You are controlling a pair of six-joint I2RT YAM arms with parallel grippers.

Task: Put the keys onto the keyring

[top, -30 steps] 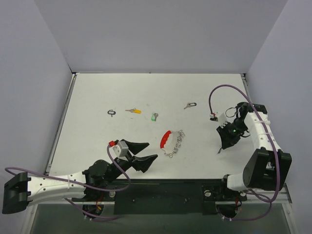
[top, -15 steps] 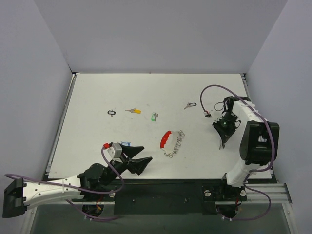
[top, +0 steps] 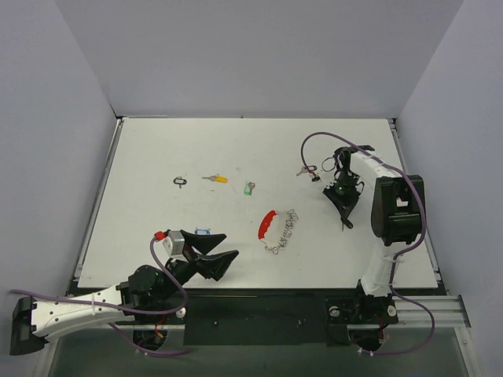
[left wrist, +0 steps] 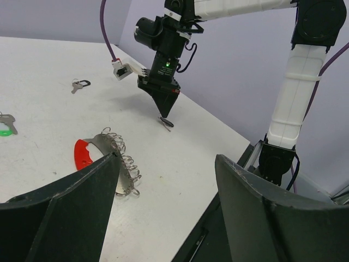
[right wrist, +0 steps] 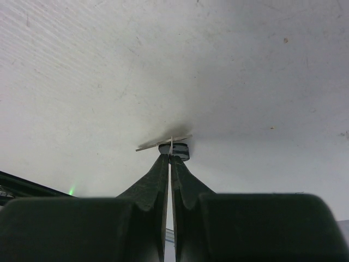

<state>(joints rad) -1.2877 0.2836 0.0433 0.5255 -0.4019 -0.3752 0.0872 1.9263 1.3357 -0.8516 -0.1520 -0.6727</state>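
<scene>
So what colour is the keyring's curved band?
Red. The keyring shows best from the top external view.

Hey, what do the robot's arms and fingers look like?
Left arm and right arm: white links, black joints, a purple cable looping to each wrist. Fingers are black, tapering wedges. A green light glows on the right wrist.

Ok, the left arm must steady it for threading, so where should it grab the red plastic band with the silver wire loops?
Take the red plastic band across its narrow width, dropping from above on the side nearest the open left gripper. It lies flat; the band is one solid curve, whereas the silver wire loops look loose and would probably slip.
</scene>
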